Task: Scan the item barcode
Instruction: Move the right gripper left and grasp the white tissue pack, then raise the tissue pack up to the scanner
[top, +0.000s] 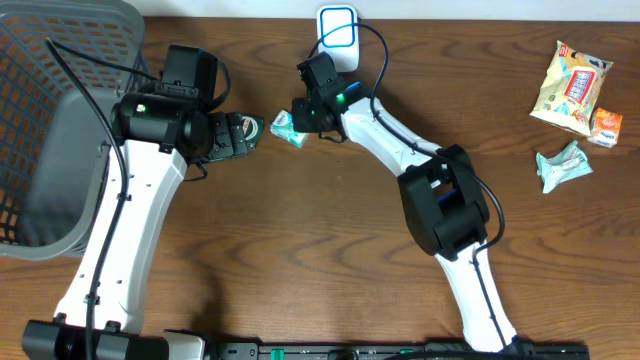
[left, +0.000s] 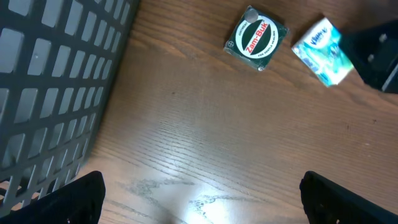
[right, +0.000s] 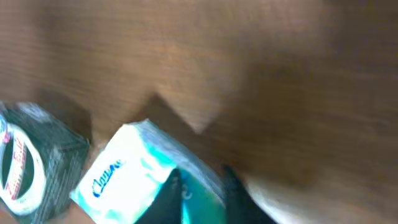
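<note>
Mock shop checkout, staged for two robot arms.
Wood-grain table; grey mesh shopping basket at one end, white barcode scanner at far edge; loose retail goods: snack packets, tissue pack, Zam-Buk tin.

- Smooth brown wood on the desk, grain plain, with a soft sheen between the left fingers.
- Matt black plastic on the left fingers.
- Glossy film wrap on the tissue pack between the right fingers.
- Matt grey plastic lattice on the basket beside the left fingers.
- Faintly glossy printed card, by its look, on the green box ahead of the left fingers.
</note>
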